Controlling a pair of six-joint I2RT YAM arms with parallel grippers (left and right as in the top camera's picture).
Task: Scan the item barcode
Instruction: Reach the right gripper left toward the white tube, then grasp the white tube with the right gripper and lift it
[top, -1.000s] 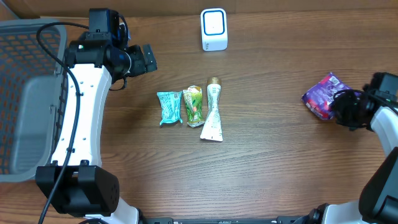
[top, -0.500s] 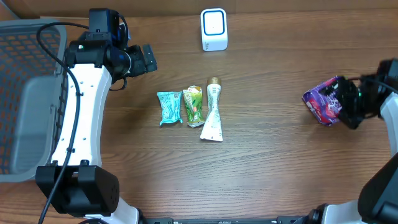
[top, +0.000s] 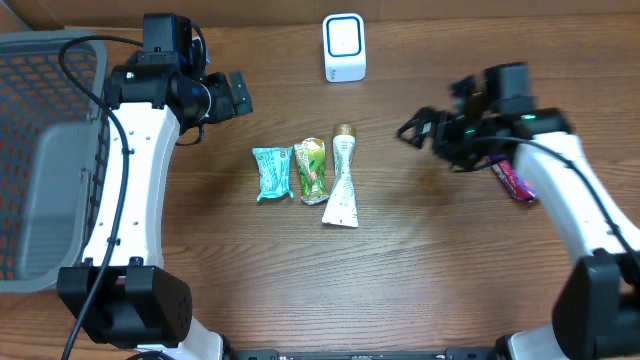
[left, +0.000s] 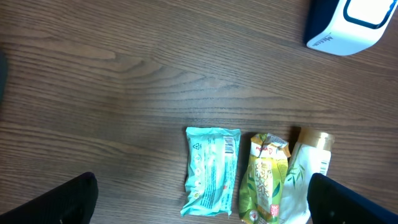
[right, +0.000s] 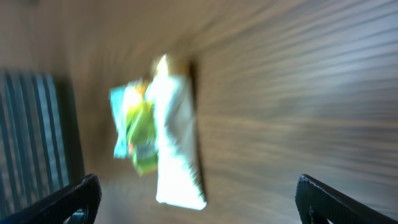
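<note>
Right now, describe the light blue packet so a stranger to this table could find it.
On the wooden table, find the white scanner at the far edge; in front of it, three items lie side by side. The light blue packet is the end one on the basket side, next to a green pouch, and the only flat turquoise wrapper.

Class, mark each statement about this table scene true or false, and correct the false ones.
1. The teal packet, green packet and white tube lie side by side. True.
2. The right gripper holds the purple packet. False: it is open and empty; the packet lies on the table.
3. The white scanner stands apart from those three items. True.
4. The left gripper is shut on the teal packet. False: it is open, holding nothing.
</note>
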